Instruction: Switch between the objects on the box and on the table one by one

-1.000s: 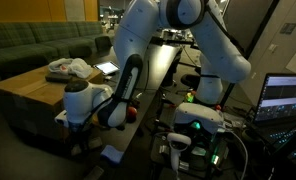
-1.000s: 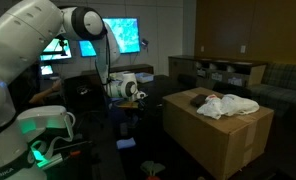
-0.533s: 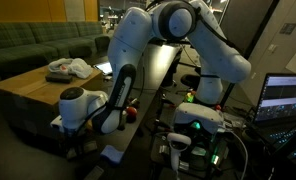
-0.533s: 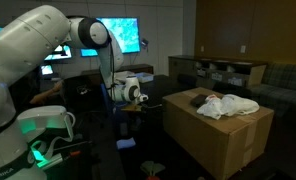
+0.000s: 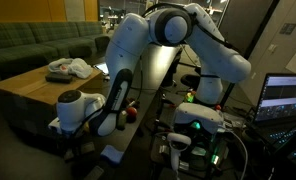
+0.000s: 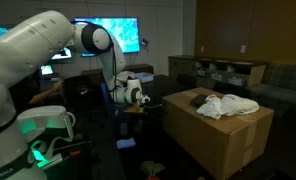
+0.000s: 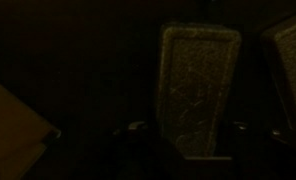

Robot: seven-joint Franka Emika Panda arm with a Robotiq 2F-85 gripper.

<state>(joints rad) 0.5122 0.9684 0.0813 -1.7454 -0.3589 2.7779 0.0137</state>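
Currently mid-swap, by the look of it: the arm (image 5: 123,85) is bent low with its wrist down beside the box (image 5: 23,90), over the desk (image 5: 153,75) edge and not over the box top. The white plastic bag (image 5: 68,68) sits bunched on the box, with a dark brownish piece (image 6: 196,98) just beside it in an exterior view. The red roundish piece (image 5: 131,113) is on the desk close to the arm's lower link. The wrist view is nearly black. The hand (image 7: 250,90) shows two pads (image 7: 198,90) with a narrow gap, so partly parted, but whether anything is pinched between them can't be told. A pale corner at lower left there is possibly the box or paper, unclear. Best guess is the robot is working a desk-side item rather than the box items. The next move calls for opening the fingers to let go of whatever they hold right there, low beside the box.
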